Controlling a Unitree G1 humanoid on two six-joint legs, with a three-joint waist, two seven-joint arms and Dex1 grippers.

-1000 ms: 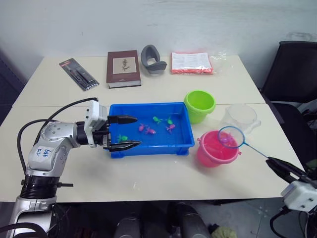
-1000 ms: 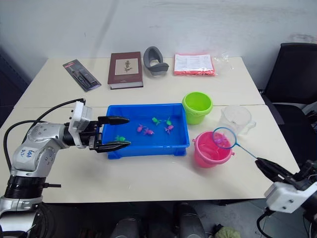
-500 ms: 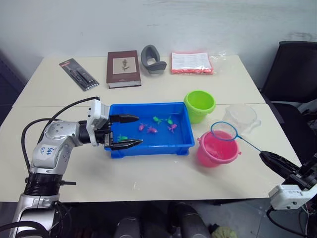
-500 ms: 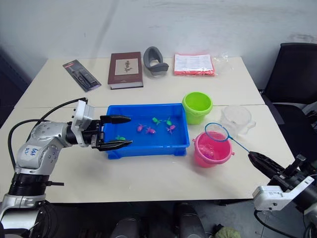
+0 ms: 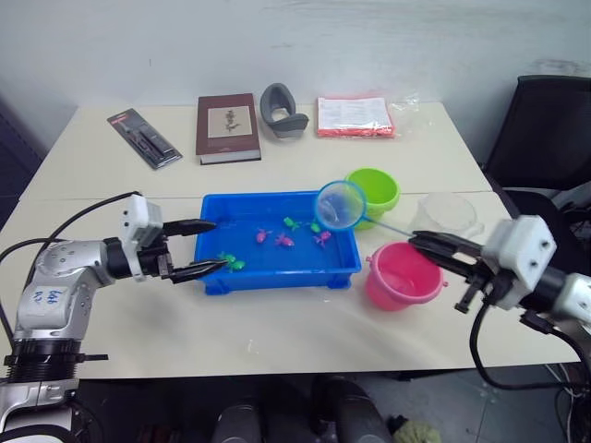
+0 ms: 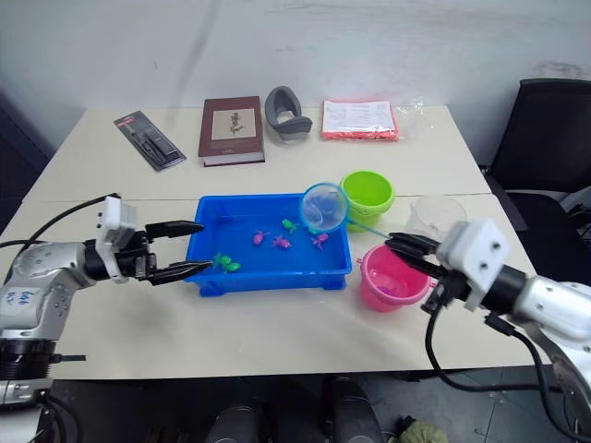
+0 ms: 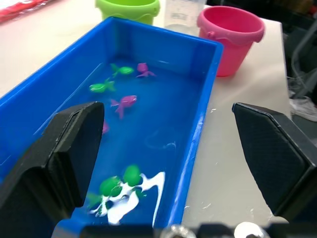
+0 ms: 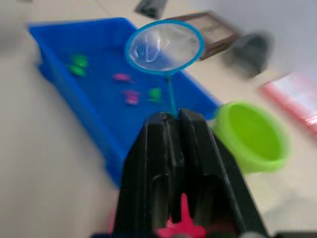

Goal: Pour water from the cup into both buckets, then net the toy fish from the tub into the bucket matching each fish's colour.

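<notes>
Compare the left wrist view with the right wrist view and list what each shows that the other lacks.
Left wrist view alone: the open left gripper. Right wrist view alone: the right gripper shut on the net, held above the tub, plus the book behind it. Both share the blue tub, its toy fish, the green bucket and the pink bucket.

net (image 5: 341,205) handle partly hidden, cup (image 5: 446,213) partly occluded
</notes>
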